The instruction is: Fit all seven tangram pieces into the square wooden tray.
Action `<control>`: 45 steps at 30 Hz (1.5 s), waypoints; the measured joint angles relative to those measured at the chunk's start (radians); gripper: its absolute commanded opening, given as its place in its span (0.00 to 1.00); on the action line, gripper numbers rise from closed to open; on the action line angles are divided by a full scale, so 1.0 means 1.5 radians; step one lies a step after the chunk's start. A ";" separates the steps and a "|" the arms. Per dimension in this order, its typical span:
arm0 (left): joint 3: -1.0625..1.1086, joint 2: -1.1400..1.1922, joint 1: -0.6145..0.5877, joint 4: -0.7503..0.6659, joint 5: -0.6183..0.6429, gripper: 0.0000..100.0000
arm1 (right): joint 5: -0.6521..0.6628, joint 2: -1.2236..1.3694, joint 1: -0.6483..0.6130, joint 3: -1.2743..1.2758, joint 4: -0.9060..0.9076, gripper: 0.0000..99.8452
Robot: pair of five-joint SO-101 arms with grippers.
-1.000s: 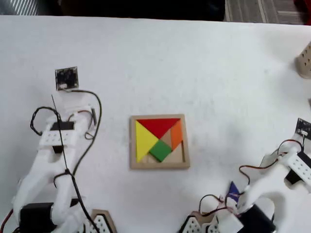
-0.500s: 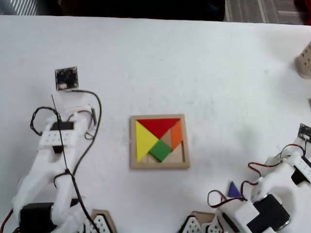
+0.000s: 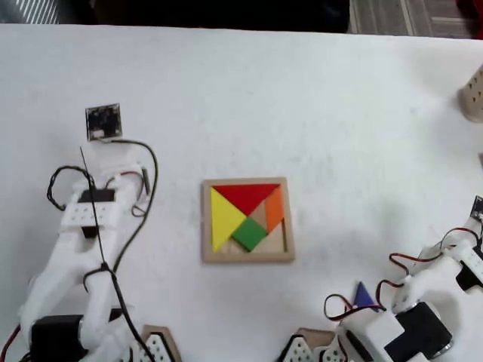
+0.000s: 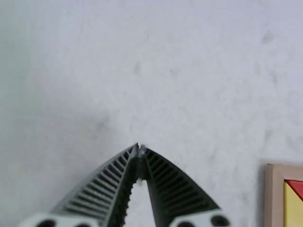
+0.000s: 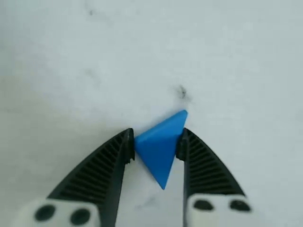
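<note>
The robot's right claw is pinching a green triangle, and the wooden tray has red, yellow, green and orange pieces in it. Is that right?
Almost. What the right gripper is pinching is a blue triangle, not a green one, as the right wrist view shows. The wooden tray does hold a red piece, a yellow piece, a green piece and an orange piece.

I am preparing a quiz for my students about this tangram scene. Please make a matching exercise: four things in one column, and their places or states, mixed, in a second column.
Column one:
1. red triangle
2. yellow triangle
3. blue triangle
4. left hand

Column two:
A. shut, above the bare table
B. in the wooden tray, along its far edge
C. held in the right hand
D. in the wooden tray, along its left edge

Pairs: 1-B, 2-D, 3-C, 4-A.
</note>
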 measured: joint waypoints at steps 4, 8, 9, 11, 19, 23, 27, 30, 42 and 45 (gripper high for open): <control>0.000 0.000 0.000 0.000 0.000 0.02 | 0.000 0.000 0.000 0.000 0.000 0.09; 0.000 0.000 0.000 0.000 0.000 0.02 | 0.000 0.000 0.000 -0.011 0.009 0.09; 0.000 0.000 0.000 0.000 0.000 0.02 | -0.001 0.000 0.000 -0.019 0.023 0.09; 0.000 0.000 0.000 0.000 0.000 0.02 | -0.001 0.001 0.000 -0.042 0.053 0.09; 0.000 0.000 0.000 0.000 0.000 0.02 | -0.001 0.001 -0.009 -0.129 0.163 0.09; 0.000 0.000 0.000 0.000 0.000 0.02 | 0.005 0.001 -0.084 -0.159 0.217 0.09; 0.000 0.000 0.000 0.000 0.000 0.02 | 0.075 0.001 -0.218 -0.188 0.268 0.09; 0.000 0.000 0.000 0.000 0.000 0.02 | 0.107 0.001 -0.333 -0.199 0.301 0.09; 0.000 0.000 0.000 0.000 0.000 0.02 | 0.060 0.002 -0.710 -0.231 0.289 0.09; 0.000 0.000 0.000 0.000 0.000 0.02 | -0.063 0.002 -0.764 -0.247 0.287 0.09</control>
